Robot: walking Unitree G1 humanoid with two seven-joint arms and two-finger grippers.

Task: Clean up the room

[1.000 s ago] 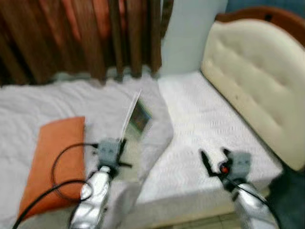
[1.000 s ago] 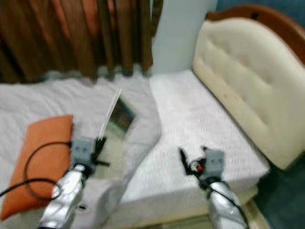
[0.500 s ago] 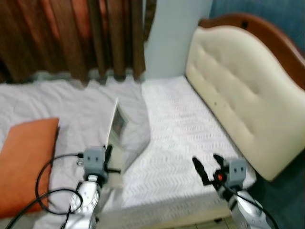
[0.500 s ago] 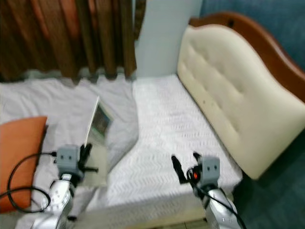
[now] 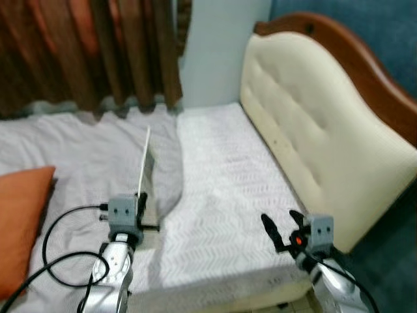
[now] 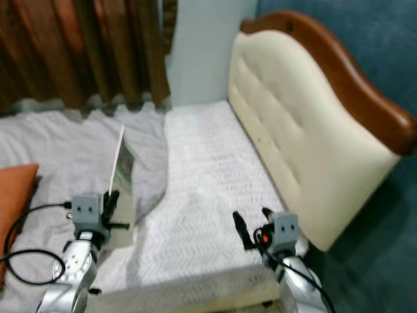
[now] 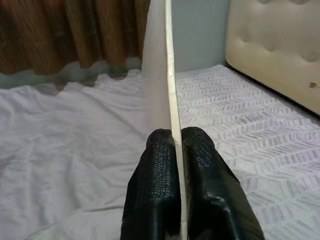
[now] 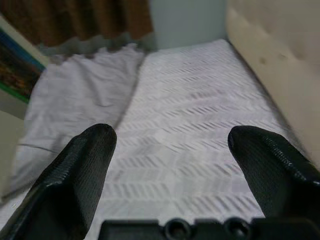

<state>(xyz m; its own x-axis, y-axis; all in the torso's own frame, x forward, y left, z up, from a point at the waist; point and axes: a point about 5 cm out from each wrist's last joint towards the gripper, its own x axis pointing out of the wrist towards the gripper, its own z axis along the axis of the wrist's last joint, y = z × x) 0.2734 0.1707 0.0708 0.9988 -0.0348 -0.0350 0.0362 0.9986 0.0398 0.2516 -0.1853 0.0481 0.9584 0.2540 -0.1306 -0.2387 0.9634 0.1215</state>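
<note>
Left tool [image 7: 175, 145]: clenched on the lower edge of a book [image 6: 121, 171]; the two black fingers [image 7: 157, 180] press the thin cover from both sides; the tool sits low over the bed, near its front edge, on the robot's left

Book: thin and flat, held upright on its edge, seen almost edge-on from the head; a coloured cover shows faintly on the side facing the headboard; its lower part is above the grey sheet, beside the sheet's folded edge

Right tool [image 5: 283, 228]: released, fingers spread wide apart and gripping nothing; it hovers over the front corner of the white mattress [image 5: 221, 176], near the headboard's lower end

Bed: a crumpled grey sheet [image 5: 71, 156] covers the left part; its edge curves back to bare the white, chevron-patterned mattress on the right

Pillow [image 5: 16, 228]: orange, lying on the sheet at the far left, well apart from the book

Headboard [image 5: 319, 130]: cream, tufted, with a brown wooden rim, standing along the right side of the mattress

Curtain [image 5: 85, 45]: brown, hanging behind the bed; a pale wall strip stands between it and the headboard

Cable [image 5: 58, 241]: black, looping from the left wrist across the sheet
</note>
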